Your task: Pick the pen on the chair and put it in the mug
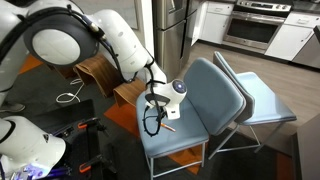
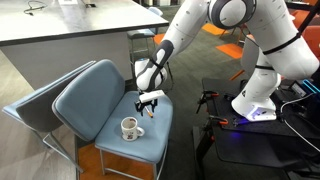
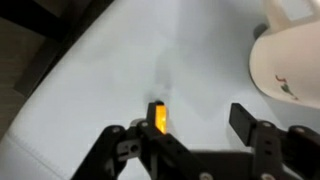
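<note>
The light blue chair shows in both exterior views (image 1: pixel 215 90) (image 2: pixel 100 100), and its seat fills the wrist view (image 3: pixel 90 70). The white mug (image 2: pixel 130 127) stands upright on the seat; it also shows in the wrist view at the upper right (image 3: pixel 290 60) and in an exterior view (image 1: pixel 177 92). The orange pen (image 3: pixel 158 118) lies on the seat just inside my left finger, and is a small stick in an exterior view (image 1: pixel 168 126). My gripper (image 3: pixel 197 118) (image 2: pixel 148 100) (image 1: pixel 155 108) is open, low over the seat beside the mug, and holds nothing.
A paler grey-blue chair (image 1: pixel 265 105) (image 2: pixel 30 105) stands close behind the blue one. Brown wooden stools (image 1: pixel 95 70) are near the arm. A white counter (image 2: pixel 70 30) is behind. The robot base and cables (image 2: pixel 255 105) are to one side.
</note>
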`<act>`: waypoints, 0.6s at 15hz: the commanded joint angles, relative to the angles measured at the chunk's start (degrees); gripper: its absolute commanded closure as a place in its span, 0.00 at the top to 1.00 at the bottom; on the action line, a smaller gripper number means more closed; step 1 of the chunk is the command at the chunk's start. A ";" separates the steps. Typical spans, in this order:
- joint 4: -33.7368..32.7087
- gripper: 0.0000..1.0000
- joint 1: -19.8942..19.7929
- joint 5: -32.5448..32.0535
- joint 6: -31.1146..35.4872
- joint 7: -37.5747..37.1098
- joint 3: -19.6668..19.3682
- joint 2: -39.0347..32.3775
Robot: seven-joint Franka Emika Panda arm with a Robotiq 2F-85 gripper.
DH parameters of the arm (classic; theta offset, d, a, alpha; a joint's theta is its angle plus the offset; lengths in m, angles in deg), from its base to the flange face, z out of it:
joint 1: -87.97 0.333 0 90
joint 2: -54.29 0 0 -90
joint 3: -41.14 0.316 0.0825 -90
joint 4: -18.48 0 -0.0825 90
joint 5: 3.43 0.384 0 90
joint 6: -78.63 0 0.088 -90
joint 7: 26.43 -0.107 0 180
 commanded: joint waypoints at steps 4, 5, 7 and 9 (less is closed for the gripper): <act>-0.93 0.95 1.36 2.30 -1.28 -0.89 0.93 -3.35; -0.50 0.85 1.79 1.62 -0.21 0.04 0.71 -3.83; -0.86 0.95 1.69 1.63 -0.25 0.04 0.67 -3.84; -0.98 0.96 1.66 1.64 -0.26 0.04 0.66 -3.84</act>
